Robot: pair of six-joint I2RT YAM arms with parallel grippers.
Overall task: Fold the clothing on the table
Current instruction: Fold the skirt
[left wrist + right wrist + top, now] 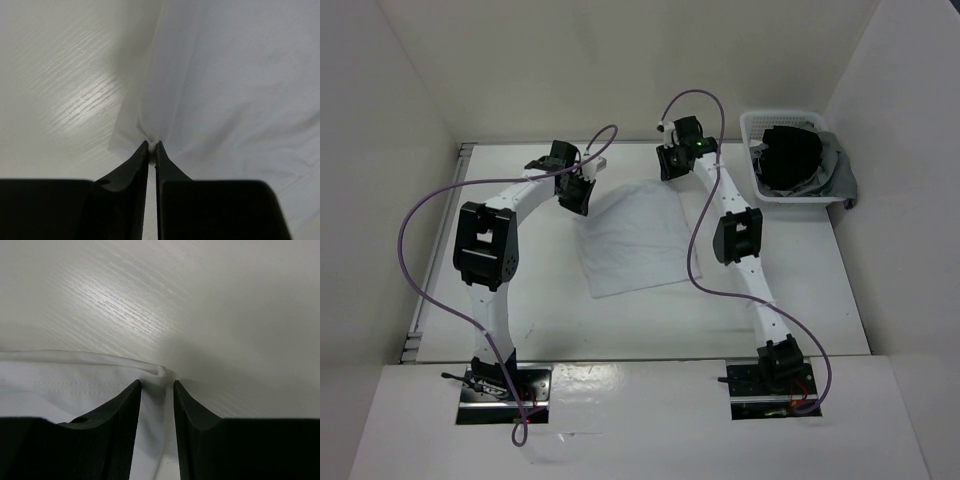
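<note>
Left jaws are clenched on the pinched-up far-left corner of the clothing (225, 90). Right jaws stand apart, astride its far-right corner, though I cannot tell whether they touch the fabric. From both, the single white piece stretches back toward the arm bases, long axis far-to-near, flat on the table (800, 290). Each arm is nearest its own corner. One basket (790, 198) stands far right.

Left gripper (153, 146) pinching white clothing (235, 85) edge, fabric tented, table (55, 90) beside
</note>
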